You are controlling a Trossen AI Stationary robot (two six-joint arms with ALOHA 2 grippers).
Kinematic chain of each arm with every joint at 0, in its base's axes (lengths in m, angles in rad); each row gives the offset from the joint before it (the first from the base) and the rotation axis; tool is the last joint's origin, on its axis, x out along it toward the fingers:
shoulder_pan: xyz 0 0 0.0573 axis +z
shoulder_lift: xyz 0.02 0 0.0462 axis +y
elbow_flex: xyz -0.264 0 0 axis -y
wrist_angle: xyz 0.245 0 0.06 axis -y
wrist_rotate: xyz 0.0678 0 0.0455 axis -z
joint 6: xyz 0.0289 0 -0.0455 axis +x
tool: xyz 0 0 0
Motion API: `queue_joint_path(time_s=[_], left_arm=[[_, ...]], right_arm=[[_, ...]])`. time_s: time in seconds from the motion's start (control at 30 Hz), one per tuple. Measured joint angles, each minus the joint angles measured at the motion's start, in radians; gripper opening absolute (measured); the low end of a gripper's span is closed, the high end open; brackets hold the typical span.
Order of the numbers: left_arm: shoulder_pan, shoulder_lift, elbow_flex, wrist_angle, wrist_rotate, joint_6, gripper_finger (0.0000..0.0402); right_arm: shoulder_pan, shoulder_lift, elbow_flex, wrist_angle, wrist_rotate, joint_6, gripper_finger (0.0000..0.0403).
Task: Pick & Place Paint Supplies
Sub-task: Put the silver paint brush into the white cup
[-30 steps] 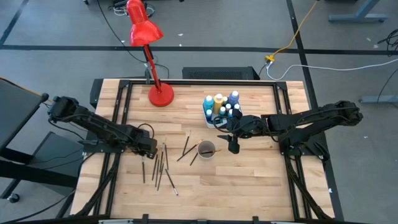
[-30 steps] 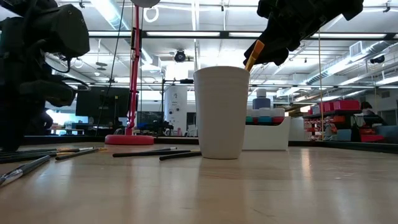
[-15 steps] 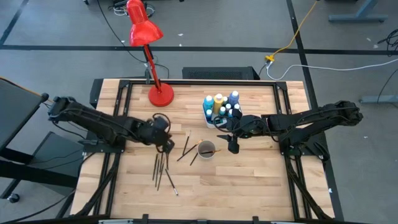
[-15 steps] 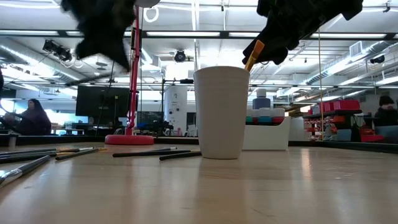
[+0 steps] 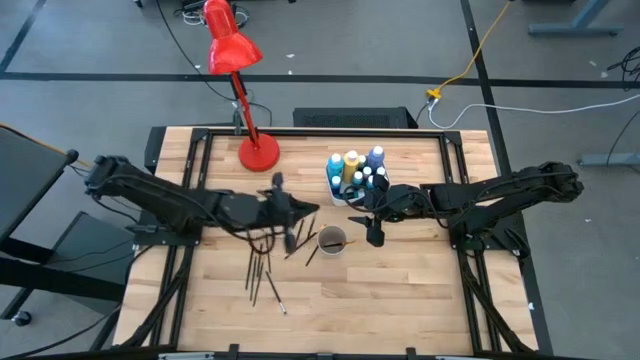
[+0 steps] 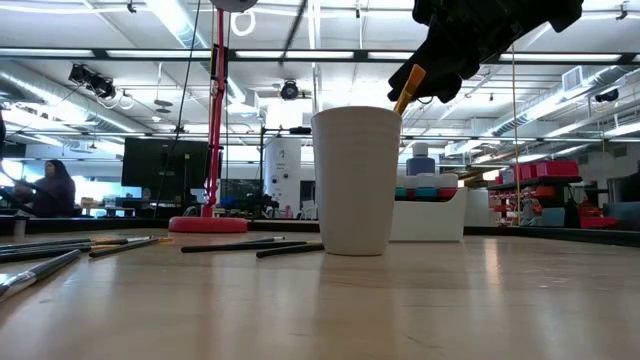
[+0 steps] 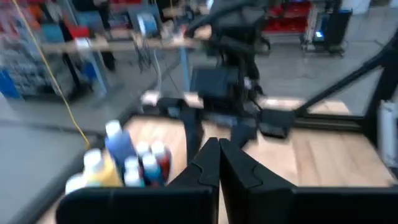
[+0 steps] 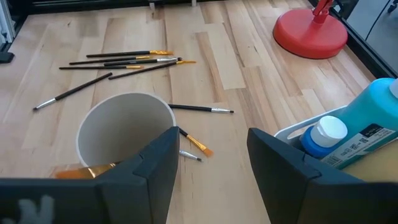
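Observation:
My left gripper (image 5: 303,212) (image 7: 219,146) hangs high over the table's middle, left of the white cup (image 5: 332,240), pointing about level at it, shut on a thin dark brush (image 5: 279,183). My right gripper (image 5: 373,234) (image 8: 208,146) hovers open, just right of the cup and above it; it touches nothing. One brush with a gold ferrule (image 8: 81,170) leans inside the cup (image 8: 124,127). Several brushes (image 5: 262,270) lie flat on the wood. Paint bottles (image 5: 355,170) stand in a white tray (image 8: 292,132). My left gripper holds the brush across its shut fingers, which come level from the table's left. One end (image 5: 279,183) sticks up, the other (image 5: 293,240) down. The brush is lifted clear. The wrist view hides the place of contact.
A red desk lamp stands with its base (image 5: 258,152) at the far left of the table. Three more brushes (image 5: 300,238) lie just left of the cup. Bare wood spreads along the near edge (image 5: 400,300). A person (image 6: 50,190) sits far behind the table.
My left gripper has risen from the brush cluster on the table's left and gone toward the cup, tipping from pointing down to about level and rolling. In the low view it has gone up out of the picture. A brush has left the table with it.

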Motion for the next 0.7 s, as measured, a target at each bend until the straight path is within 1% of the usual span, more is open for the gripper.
queue_joint_path(time_s=[0.1, 0.2, 0.3, 0.43, 0.53, 0.7], left_arm=[[0.001, 0.093, -0.001, 0.149, 0.0, 0.131, 0.0003], [0.004, 0.199, 0.0, 0.331, 0.031, 0.253, 0.0003], [0.004, 0.267, 0.0, 0.422, 0.029, 0.291, 0.0003], [0.008, 0.316, -0.001, 0.399, -0.005, 0.267, 0.0003], [0.009, 0.346, -0.001, 0.357, -0.009, 0.244, 0.0004], [0.008, 0.394, -0.001, 0.344, -0.008, 0.175, 0.0009]], right_arm=[[0.0, 0.0, 0.0, 0.001, 0.0, 0.0, 0.0194], [0.0, 0.0, 0.0, 0.0, 0.0, 0.0, 0.0194], [0.0, 0.0, 0.0, -0.003, 0.0, 0.0, 0.0194], [0.0, 0.0, 0.0, -0.013, -0.001, 0.0, 0.0194], [0.0, 0.0, 0.0, -0.02, -0.001, 0.0, 0.0194], [0.0, 0.0, 0.0, -0.023, -0.001, 0.0, 0.0194]])
